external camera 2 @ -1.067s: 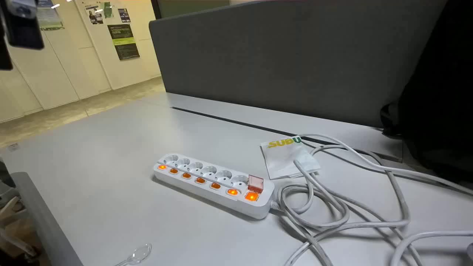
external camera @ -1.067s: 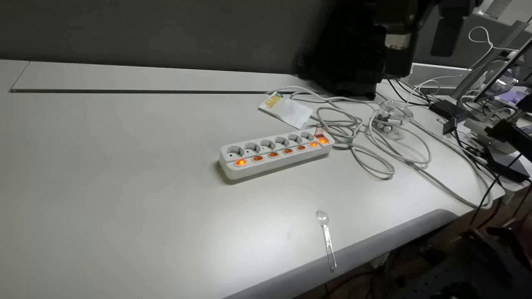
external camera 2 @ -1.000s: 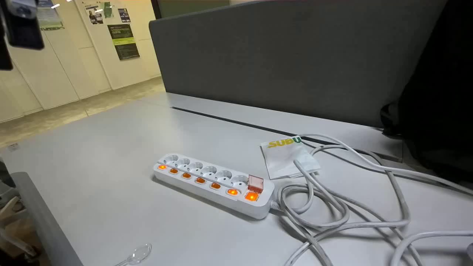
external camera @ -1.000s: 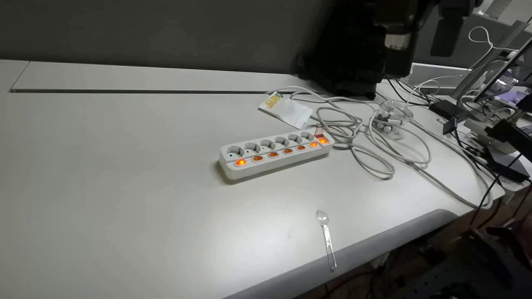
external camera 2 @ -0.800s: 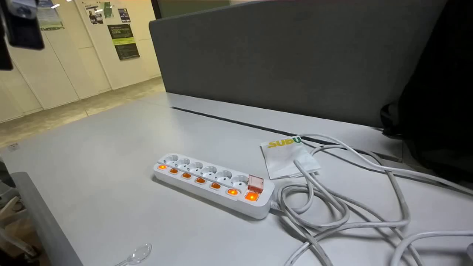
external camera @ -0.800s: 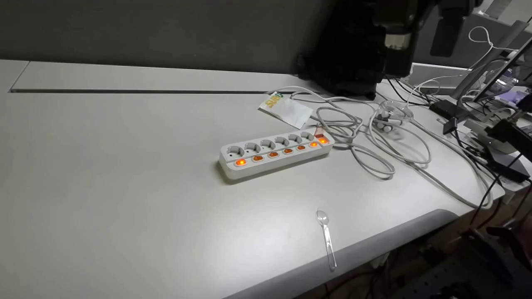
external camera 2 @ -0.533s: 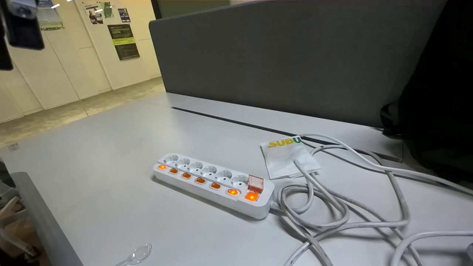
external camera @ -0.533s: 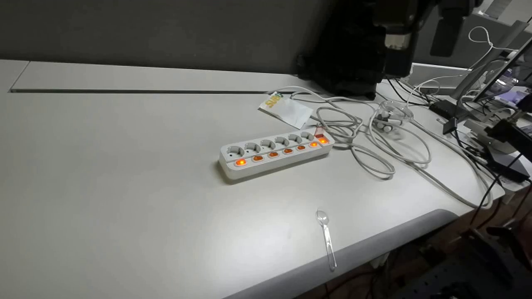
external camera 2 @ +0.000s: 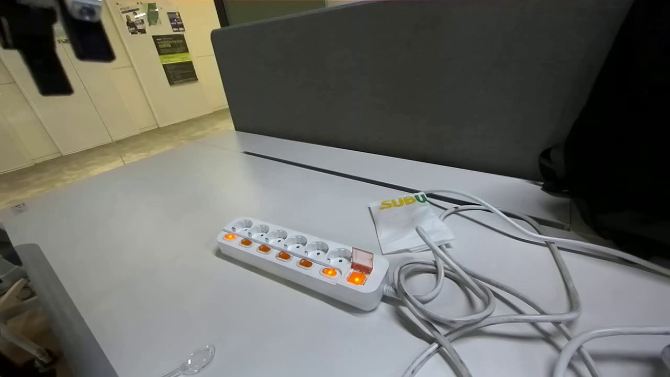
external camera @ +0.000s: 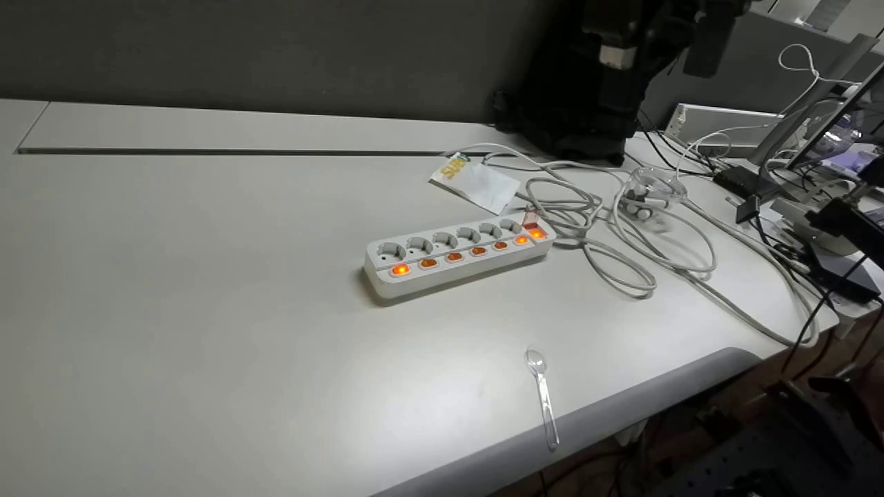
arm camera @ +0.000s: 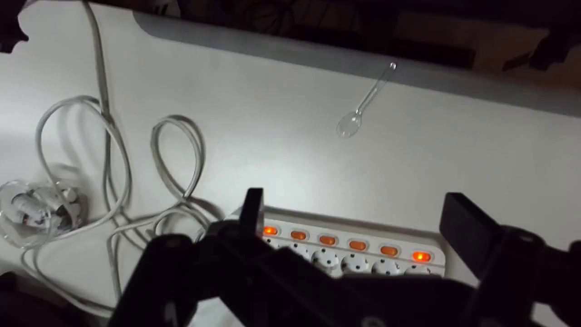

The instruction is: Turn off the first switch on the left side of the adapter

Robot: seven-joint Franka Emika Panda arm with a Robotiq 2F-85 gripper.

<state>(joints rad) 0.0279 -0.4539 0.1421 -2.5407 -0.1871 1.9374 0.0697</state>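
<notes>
The adapter is a white power strip (external camera: 456, 273) lying on the desk in both exterior views (external camera 2: 293, 277). It has a row of orange rocker switches beside its sockets. The end switch away from the cable (external camera: 400, 270) glows; it also glows in the wrist view (arm camera: 421, 256). The switch nearest the cable (external camera 2: 329, 272) and the square main switch (external camera 2: 356, 278) glow too. The switches between look dark. My gripper (arm camera: 354, 204) is open and empty, well above the desk. In the wrist view its fingers frame the strip and hide part of it. It also shows in both exterior views (external camera: 663, 69) (external camera 2: 78, 73).
A clear plastic spoon (external camera: 542, 397) lies near the desk's front edge. Coiled grey cables (external camera: 587, 207), a white napkin (external camera: 476, 183) and a clear container (external camera: 652, 190) lie by the strip's cable end. A dark partition (external camera 2: 392, 89) and a black bag (external camera 2: 623, 131) stand behind.
My gripper has moved: it is further right in an exterior view, with both fingers now showing, and further left and slightly higher in an exterior view. The strip and its lights look unchanged.
</notes>
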